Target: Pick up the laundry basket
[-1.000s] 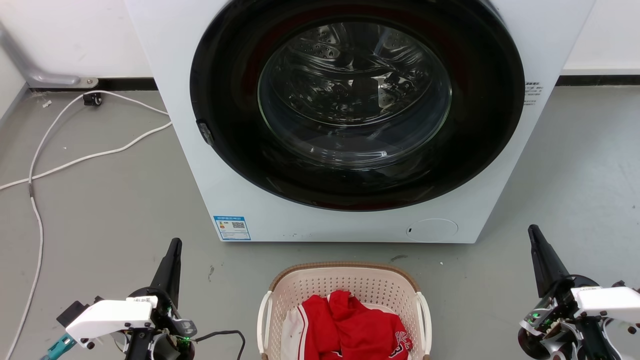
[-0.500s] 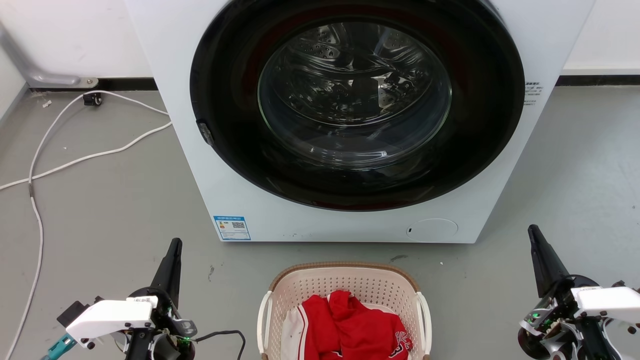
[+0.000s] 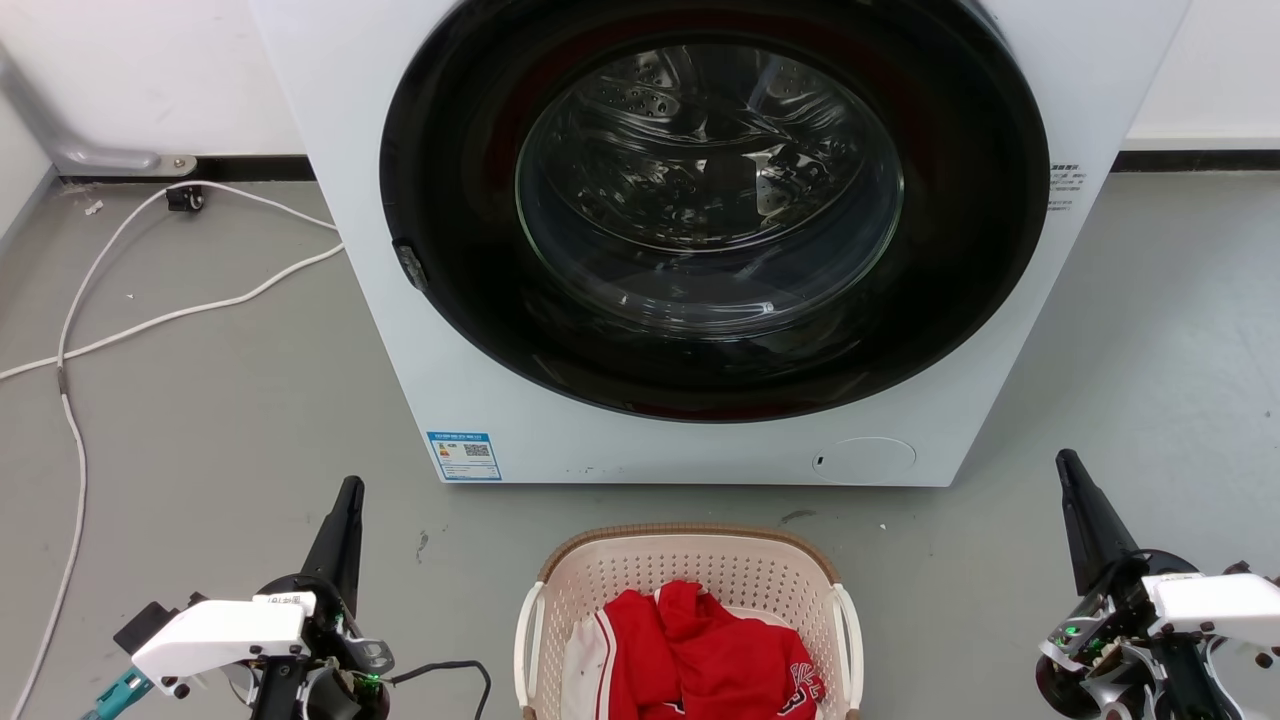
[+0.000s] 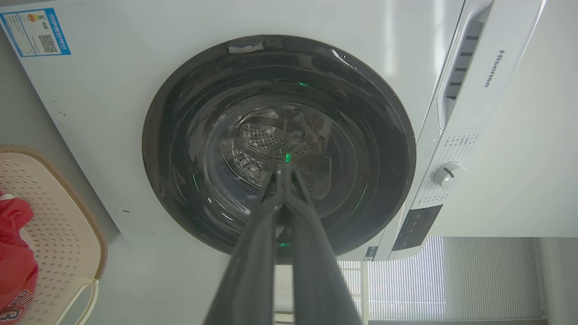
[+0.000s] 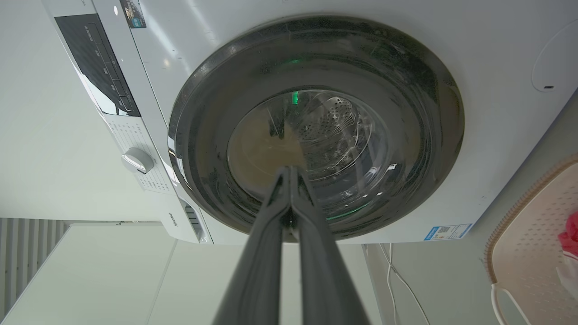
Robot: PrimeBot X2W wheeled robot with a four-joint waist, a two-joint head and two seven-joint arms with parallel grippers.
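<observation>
Now, laundry basket: on the grey floor just in front of the washing machine, low centre of the head view, between the two grippers and apart from both
Contents: a red garment with white trim, heaped inside
Left gripper: fingers pressed together, holding nothing, well left of the basket, pointing toward the machine
Right gripper: fingers likewise together, empty, well right of the basket
Machine door: round, dark-rimmed, closed
White cable: trailing over the floor at far left
</observation>
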